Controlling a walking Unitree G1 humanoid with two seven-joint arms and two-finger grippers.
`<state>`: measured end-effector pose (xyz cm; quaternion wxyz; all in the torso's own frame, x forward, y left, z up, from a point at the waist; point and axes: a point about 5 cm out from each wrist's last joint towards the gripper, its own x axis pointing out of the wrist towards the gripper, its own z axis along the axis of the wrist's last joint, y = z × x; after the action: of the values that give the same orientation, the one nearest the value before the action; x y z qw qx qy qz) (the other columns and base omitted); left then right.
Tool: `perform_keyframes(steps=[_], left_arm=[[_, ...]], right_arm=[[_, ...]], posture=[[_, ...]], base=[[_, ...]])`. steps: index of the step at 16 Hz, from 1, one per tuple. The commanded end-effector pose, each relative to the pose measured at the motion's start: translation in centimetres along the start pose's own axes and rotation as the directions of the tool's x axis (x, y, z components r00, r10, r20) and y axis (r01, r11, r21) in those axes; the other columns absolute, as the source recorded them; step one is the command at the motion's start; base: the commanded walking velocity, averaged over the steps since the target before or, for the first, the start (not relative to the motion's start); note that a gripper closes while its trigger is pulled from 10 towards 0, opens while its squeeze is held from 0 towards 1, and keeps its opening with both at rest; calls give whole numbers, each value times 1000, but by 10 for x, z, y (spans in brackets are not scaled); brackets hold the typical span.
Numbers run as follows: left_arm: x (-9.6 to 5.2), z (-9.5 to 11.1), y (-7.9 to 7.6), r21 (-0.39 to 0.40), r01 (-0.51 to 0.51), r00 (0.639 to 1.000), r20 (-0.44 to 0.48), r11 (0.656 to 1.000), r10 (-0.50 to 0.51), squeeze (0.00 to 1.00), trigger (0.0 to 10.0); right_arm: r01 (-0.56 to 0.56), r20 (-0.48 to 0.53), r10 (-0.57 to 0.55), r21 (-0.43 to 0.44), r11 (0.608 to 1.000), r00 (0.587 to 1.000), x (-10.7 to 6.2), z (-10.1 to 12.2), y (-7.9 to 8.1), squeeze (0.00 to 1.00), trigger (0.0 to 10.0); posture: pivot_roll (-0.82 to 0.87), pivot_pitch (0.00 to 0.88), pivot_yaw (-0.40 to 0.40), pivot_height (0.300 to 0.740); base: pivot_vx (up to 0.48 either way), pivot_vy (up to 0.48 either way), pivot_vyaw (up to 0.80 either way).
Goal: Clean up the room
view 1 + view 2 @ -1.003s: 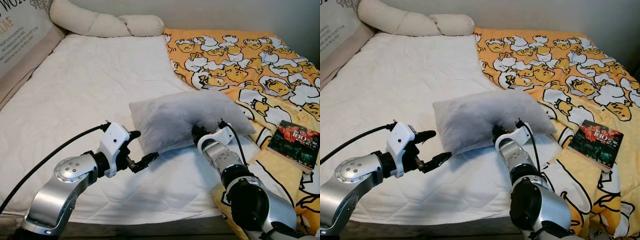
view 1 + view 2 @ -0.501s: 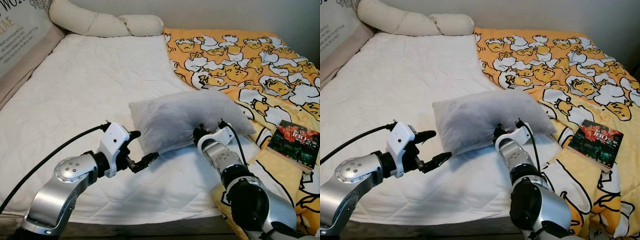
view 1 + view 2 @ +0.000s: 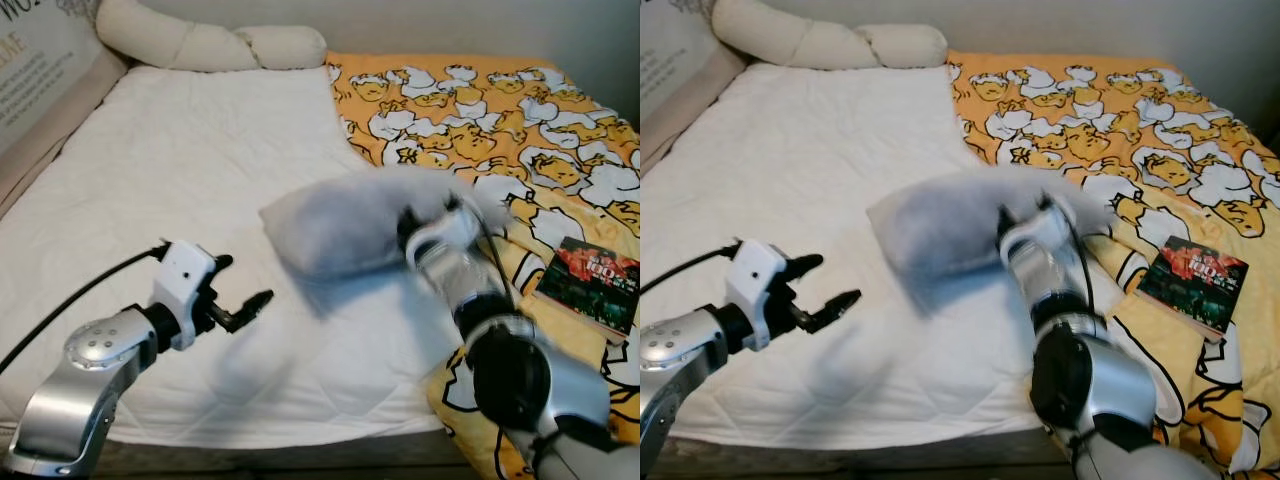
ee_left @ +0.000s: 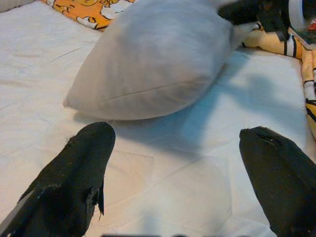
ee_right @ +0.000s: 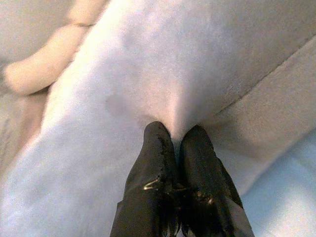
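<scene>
The right gripper (image 5: 174,143) is pinching the edge of the grey pillow (image 3: 350,228), lifting it off the white mattress (image 3: 180,180) beside the yellow duvet (image 3: 520,130). The left gripper (image 3: 245,305) is hovering near the pillow, fingers spread wide and empty. Maintain the pinch; motion blur suggests speed, so swing smoothly, clearing the book (image 3: 590,285).

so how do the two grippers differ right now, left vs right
The left gripper has its fingers spread wide and holds nothing, while the right gripper is pinched shut on a fold of the grey pillow. The left gripper hovers over the white sheet short of the pillow; the right is pressed into its fabric. The left looks sharp in the head views; the right is blurred. Both have two black fingers.
</scene>
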<state>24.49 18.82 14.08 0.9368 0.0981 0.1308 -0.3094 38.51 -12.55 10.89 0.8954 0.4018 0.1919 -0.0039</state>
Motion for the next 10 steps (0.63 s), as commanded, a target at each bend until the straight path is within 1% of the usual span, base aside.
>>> perform_keyframes(steps=[1, 2, 3, 4, 5, 6, 7, 8, 9, 10], left_arm=[[-2, 0, 3, 4, -23, 1000, -2, 1000, 23, 0, 10000], [-2, 0, 3, 6, -25, 1000, -3, 1000, 25, 0, 10000], [-2, 0, 3, 6, -26, 1000, -2, 1000, 26, 0, 10000], [-3, 0, 4, 2, -39, 999, 6, 999, 39, 0, 10000], [-8, 0, 10, -7, -89, 996, 17, 996, 89, 0, 10000], [-9, 0, 13, -5, -105, 994, 18, 994, 105, 0, 10000], [-15, 1, 25, -17, -192, 981, 33, 981, 192, 0, 10000], [-23, 6, 42, -41, -296, 953, 62, 954, 298, 0, 10000], [-30, 10, 53, -59, -359, 928, 85, 932, 363, 0, 10000], [-41, 17, 68, -80, -434, 889, 123, 897, 441, 0, 10000]], right_arm=[[-53, 3, 53, -47, 997, 999, 1, 5, 13, 0, 0], [-73, -2, 73, -53, 996, 997, 2, 5, 19, 0, 0], [-79, -4, 79, -55, 995, 997, 2, 6, 20, 0, 0], [-151, -29, 149, -47, 987, 988, 3, 6, 33, 0, 0], [-290, -69, 285, -69, 955, 956, 2, 8, 55, 0, 0], [-314, -76, 308, -75, 947, 948, 1, 9, 59, 0, 0], [-376, -87, 370, -75, 923, 925, 0, 13, 69, 0, 0], [-446, -94, 439, -63, 893, 893, -3, 19, 79, 0, 0], [-497, -99, 490, -49, 867, 866, -5, 24, 86, 0, 0], [-571, -109, 565, -30, 820, 818, -10, 31, 96, 0, 0]], posture=[[-10, 0, -39, 740], [-9, 0, -42, 740], [-9, 0, -42, 740], [-3, 0, -50, 740], [-3, 0, -50, 740], [-4, 0, -47, 740], [-8, 0, -43, 740], [-11, 0, -40, 740], [-12, 0, -41, 740], [-6, 0, -45, 740]], base=[[0, 0, 0], [0, 0, 0], [0, 0, 0], [0, 0, 0], [0, 0, 0], [0, 0, 0], [0, 0, 0], [0, 0, 0], [0, 0, 0], [0, 0, 0]])
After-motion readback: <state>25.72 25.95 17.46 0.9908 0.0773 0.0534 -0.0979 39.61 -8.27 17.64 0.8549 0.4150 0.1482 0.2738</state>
